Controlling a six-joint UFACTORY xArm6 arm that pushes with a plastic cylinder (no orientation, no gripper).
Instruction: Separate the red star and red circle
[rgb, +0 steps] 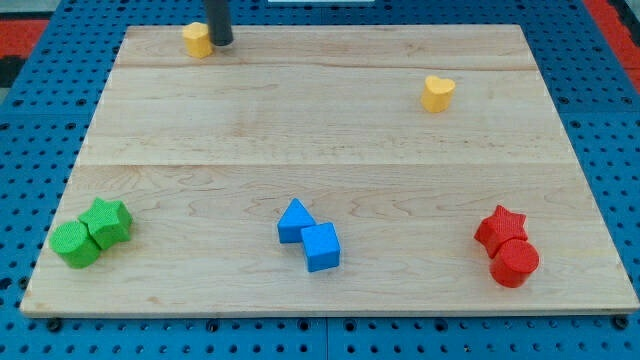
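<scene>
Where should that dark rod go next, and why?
Probably down toward the view's bottom right. My tip sits at the top edge beside a yellow block, far from the red star and red circle, which touch each other.

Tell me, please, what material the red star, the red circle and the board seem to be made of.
The red star and red circle, which touch each other, look like matte plastic or painted foam: their colour is even, with a slightly grainy surface and no shine. Which one, I cannot tell. The board looks like pale unvarnished wood: grain lines and plank seams show.
</scene>
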